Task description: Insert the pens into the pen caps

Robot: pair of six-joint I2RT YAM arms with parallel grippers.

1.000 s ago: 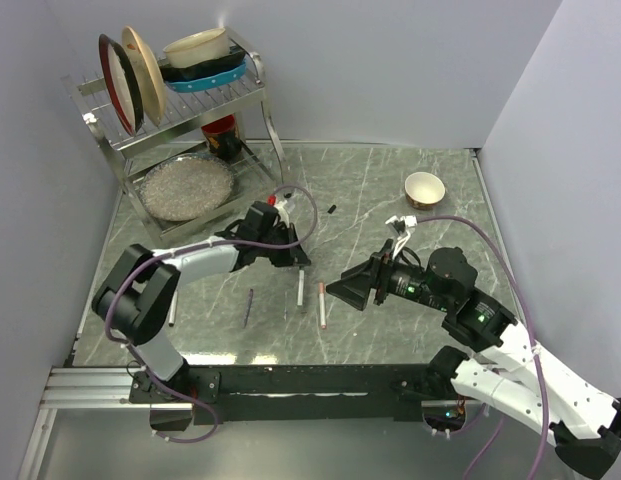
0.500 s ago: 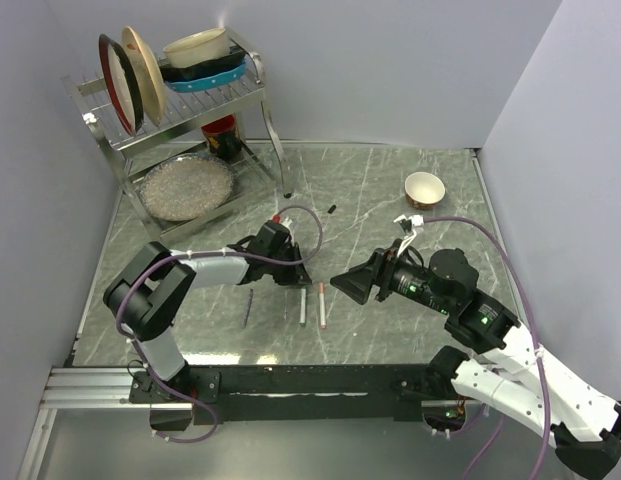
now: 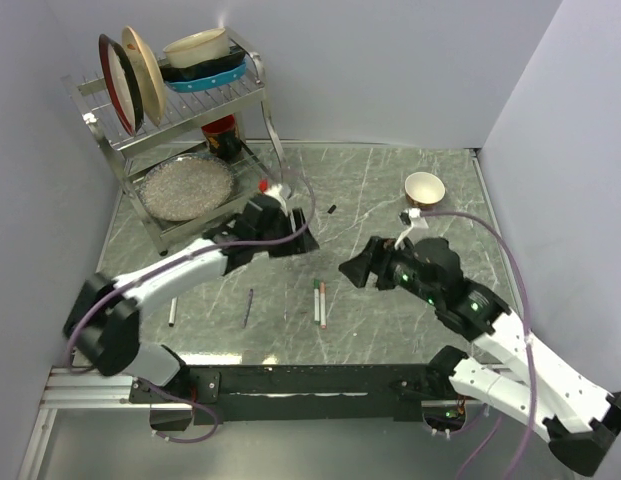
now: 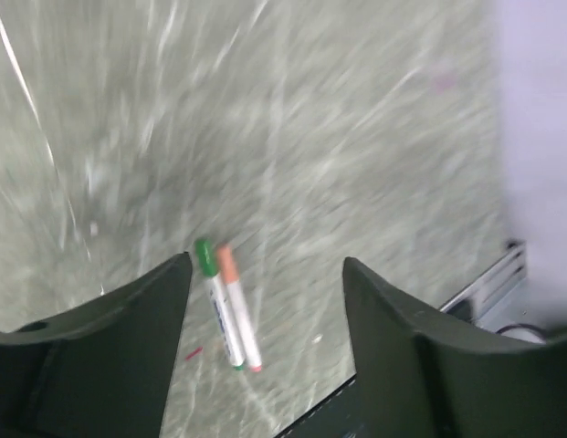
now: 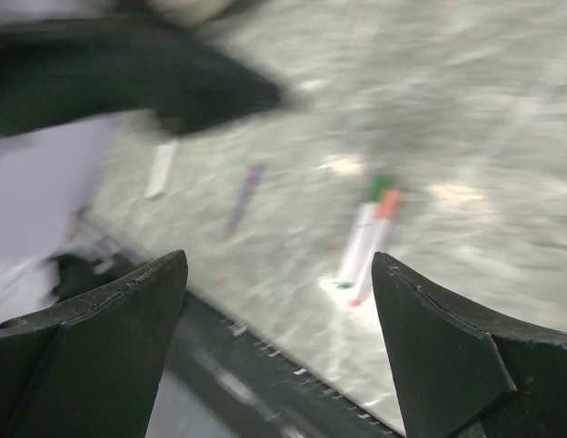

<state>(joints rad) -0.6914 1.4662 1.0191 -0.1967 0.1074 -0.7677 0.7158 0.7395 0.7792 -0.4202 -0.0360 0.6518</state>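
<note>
Both arms share one build: white shells on the long links, black housings at the joints. The left arm [image 3: 180, 272] and the right arm [image 3: 510, 365] each trail a purple cable [image 3: 495, 245], ending in a white plug [image 3: 410, 214] near the wrist. The fingers [image 4: 420, 356] are broad, matte wedges, dark greenish-black.

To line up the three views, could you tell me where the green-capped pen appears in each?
Top external: green-capped pen lies just below centre.
Left wrist: the pen, lower centre.
Right wrist: the pen, right of centre.
Shared landmark: the orange-capped pen alongside it.
</note>
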